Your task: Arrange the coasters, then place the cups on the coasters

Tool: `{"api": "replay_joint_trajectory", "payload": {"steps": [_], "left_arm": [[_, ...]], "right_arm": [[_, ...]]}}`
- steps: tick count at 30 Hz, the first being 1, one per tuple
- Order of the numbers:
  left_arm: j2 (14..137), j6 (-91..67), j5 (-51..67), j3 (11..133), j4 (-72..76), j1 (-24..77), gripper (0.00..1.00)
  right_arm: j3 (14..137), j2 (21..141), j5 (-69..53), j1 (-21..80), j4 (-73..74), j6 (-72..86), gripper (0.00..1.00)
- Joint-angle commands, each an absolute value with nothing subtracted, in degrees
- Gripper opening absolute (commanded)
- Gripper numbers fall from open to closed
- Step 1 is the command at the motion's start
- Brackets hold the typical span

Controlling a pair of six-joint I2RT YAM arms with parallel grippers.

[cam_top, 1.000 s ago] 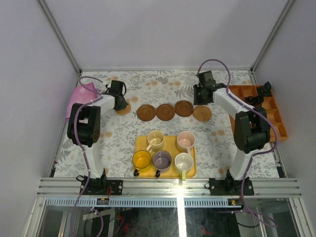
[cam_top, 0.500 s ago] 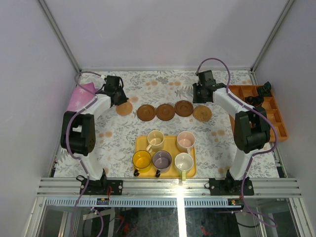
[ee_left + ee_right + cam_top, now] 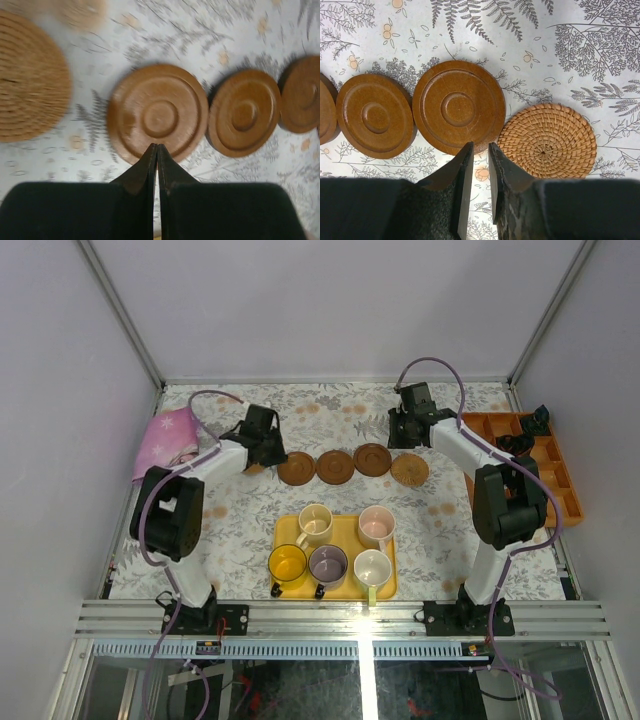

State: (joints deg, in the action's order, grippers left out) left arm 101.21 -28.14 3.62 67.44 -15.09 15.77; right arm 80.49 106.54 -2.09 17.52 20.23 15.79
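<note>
Jaws of the left gripper point(image 3: 156, 146) are pressed together, empty, at the near rim of a dark brown round wooden coaster point(image 3: 158, 119). Those of the right gripper point(image 3: 480, 146) are set slightly apart (nothing between them) at the edge of a second brown wooden coaster point(image 3: 458, 106), beside a tan woven round coaster point(image 3: 547, 140). Five small handled cups point(image 3: 328, 563) are seated on a flat yellow rectangular tray point(image 3: 345, 538) on the floral surface point(image 3: 240, 530).

A robotics lab test cell. The table point(image 3: 240, 530), spread with a fern-printed cloth, is boxed in by plain pale panels point(image 3: 330, 310) joined by aluminium profiles point(image 3: 118, 310). Two arms, left point(image 3: 170, 515) and right point(image 3: 505, 505), are bolted to an aluminium rail point(image 3: 340, 618) along its near edge, trailing purple cables point(image 3: 440, 365). Loose wiring point(image 3: 260, 695) hangs beneath.
</note>
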Motion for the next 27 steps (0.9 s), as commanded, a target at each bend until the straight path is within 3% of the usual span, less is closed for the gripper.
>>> {"api": "replay_joint_trajectory", "payload": {"steps": [1, 9, 27], "left_arm": [[104.02, -26.05, 6.19, 70.09, -11.6, 19.01, 0.0], [110.25, -26.46, 7.59, 73.3, -12.76, 19.86, 0.0], [119.23, -26.32, -2.89, 80.9, -18.94, 19.26, 0.0]], "right_arm": [[80.22, 105.23, -2.45, 18.23, 18.55, 16.6, 0.25], [79.21, 105.03, -2.2, 18.34, 18.46, 17.07, 0.24], [82.15, 107.99, -6.78, 18.67, 19.78, 16.38, 0.23]]}}
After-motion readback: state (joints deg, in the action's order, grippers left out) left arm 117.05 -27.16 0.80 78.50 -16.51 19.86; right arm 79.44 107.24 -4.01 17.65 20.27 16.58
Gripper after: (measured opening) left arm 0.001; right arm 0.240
